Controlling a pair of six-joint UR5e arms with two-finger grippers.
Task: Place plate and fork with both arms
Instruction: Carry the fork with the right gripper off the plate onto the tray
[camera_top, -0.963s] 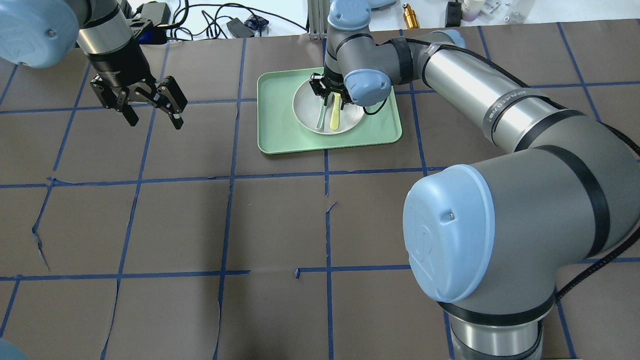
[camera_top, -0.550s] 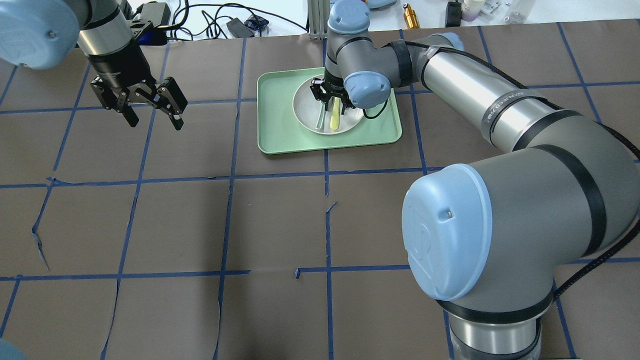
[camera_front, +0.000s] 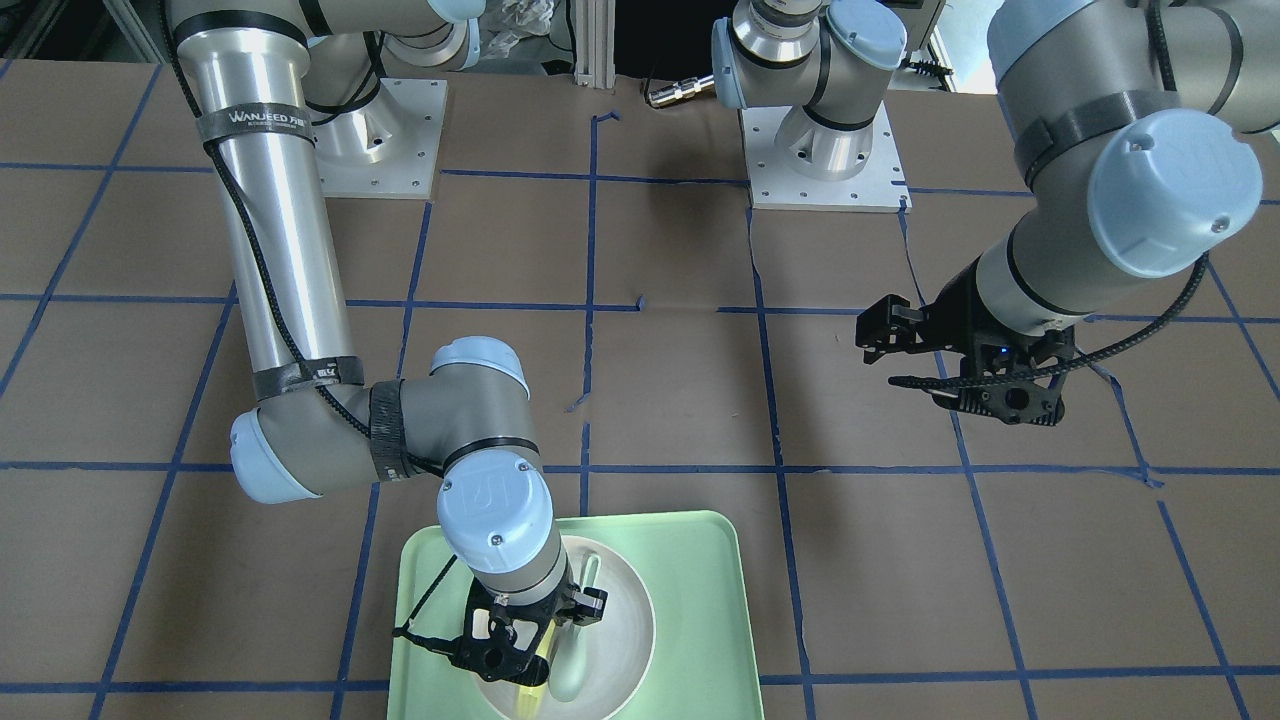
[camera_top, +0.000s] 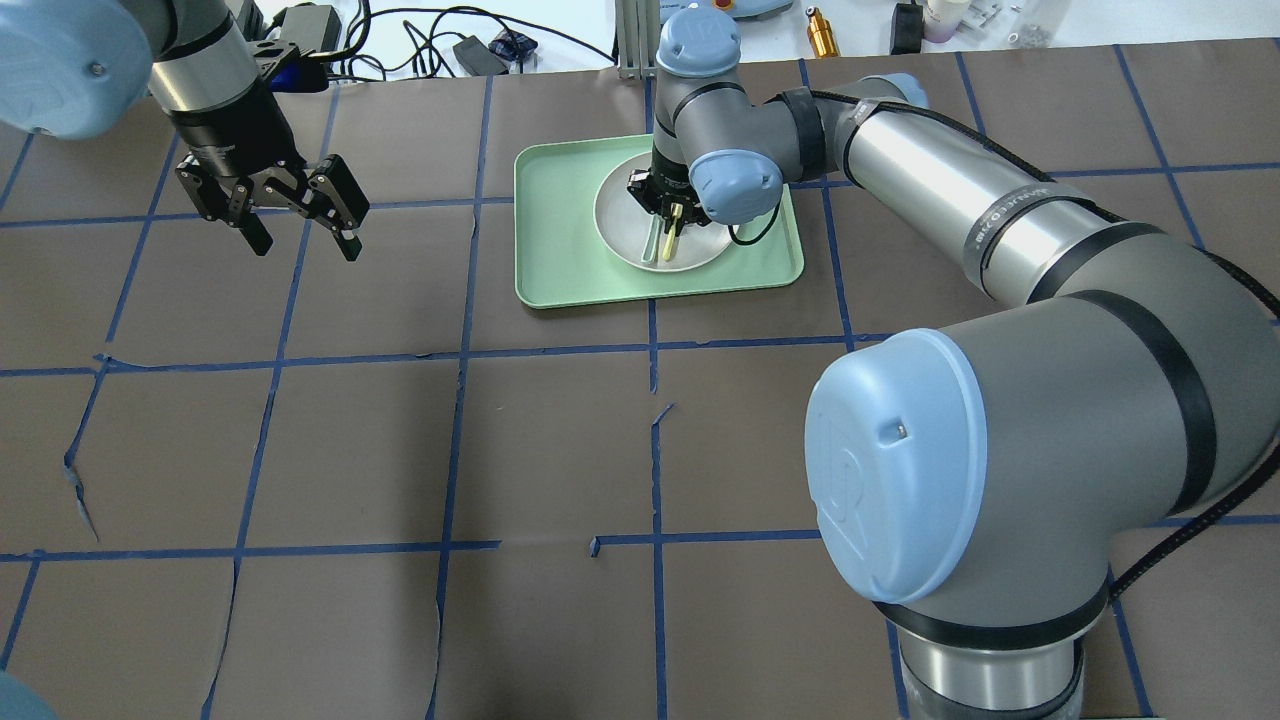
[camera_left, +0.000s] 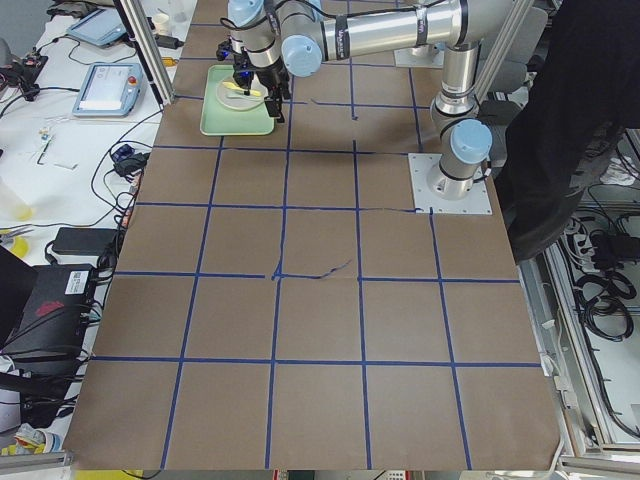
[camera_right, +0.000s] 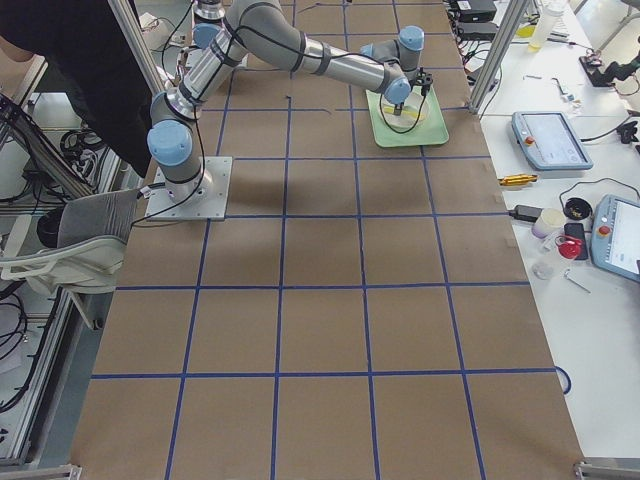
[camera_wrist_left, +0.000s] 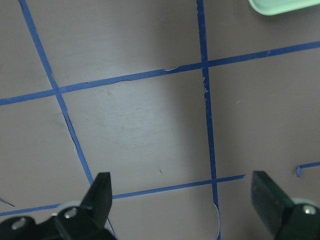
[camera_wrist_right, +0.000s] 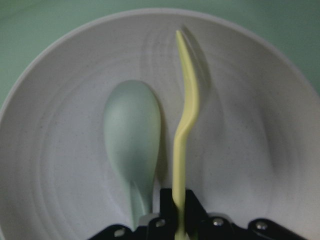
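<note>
The fork (camera_wrist_right: 184, 125) is clamped partway along its handle in the right jaws, turned on edge, and runs from 6 o'clock toward 12 o'clock in the right wrist view, over the plate (camera_wrist_right: 260, 150). The plate sits on the green tray (camera_top: 560, 250), at 12 o'clock on the worktop (camera_top: 400, 450) in the overhead view. The spoon (camera_wrist_right: 132, 130) lies in the plate on the 9 o'clock side of the fork. The left jaws are released, spread wide and empty over bare worktop at about 10 o'clock, well apart from the tray. I judge the fork light, thin and slightly springy, with a smooth surface that may pivot in a narrow pinch, so I prefer a grip further up the handle. I judge the plate light, stiff and slick. I would take it at the raised rim, on the side away from the spoon. The tines are edge-on and cannot be counted. The fork's handle end and the spoon's handle show beyond the jaws in the overhead view. I cannot tell whether the fork tip touches the plate, or whether the jaws brush the spoon.
</note>
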